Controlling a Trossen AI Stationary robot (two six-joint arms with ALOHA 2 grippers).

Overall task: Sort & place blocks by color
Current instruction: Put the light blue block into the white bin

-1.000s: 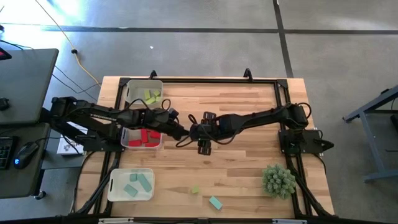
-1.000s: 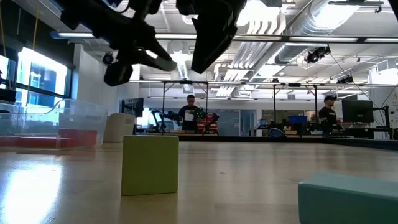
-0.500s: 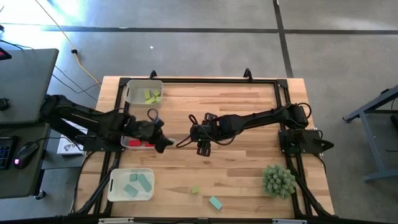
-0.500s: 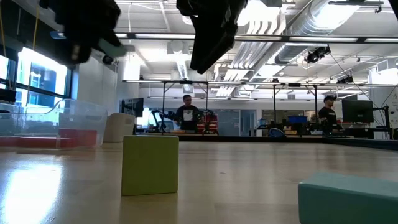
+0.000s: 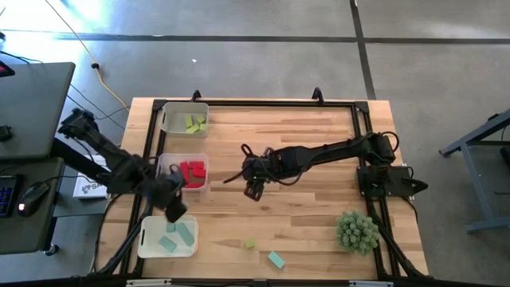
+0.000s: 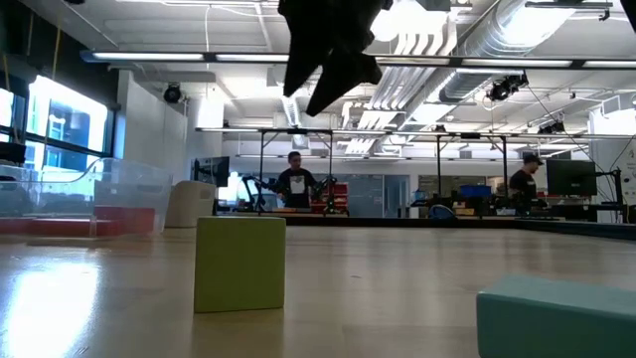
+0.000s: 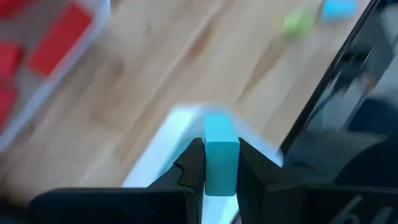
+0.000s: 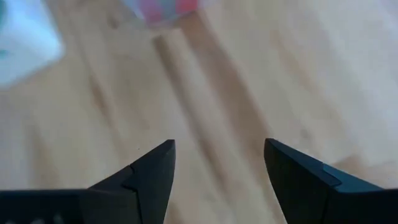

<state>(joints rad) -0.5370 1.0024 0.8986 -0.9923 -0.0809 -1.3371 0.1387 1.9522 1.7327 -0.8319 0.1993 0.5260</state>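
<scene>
My left gripper (image 5: 174,212) is shut on a teal block (image 7: 221,158) and hangs over the far rim of the clear bin (image 5: 146,239) that holds teal blocks. My right gripper (image 5: 253,190) hovers open over the middle of the table with nothing between its fingers (image 8: 152,171). A red-block bin (image 5: 162,162) and a yellow-green-block bin (image 5: 171,118) stand along the left side. A loose yellow-green block (image 5: 249,243) and a loose teal block (image 5: 276,259) rest flat on the wood near the front edge. My left gripper pinches the teal block by two opposite sides (image 7: 210,168) between its two fingers. The fingers slant down toward the table's near left. The block's free end sticks out past the fingertips, and the block is lifted clear above the bin's rim (image 7: 180,121).
A spiky green plant ball (image 5: 356,231) sits at the near right. In the low view the yellow-green block (image 6: 239,264) and teal block (image 6: 556,313) stand close in front. Bare wood lies across the table's middle and far right. People stand in the room behind.
My left gripper has swung from the table's middle, beside my right gripper, toward the left and near edges, past the red bin to the teal bin, carrying the teal block clear of the table. My right gripper has stayed in place and rolled its wrist.
</scene>
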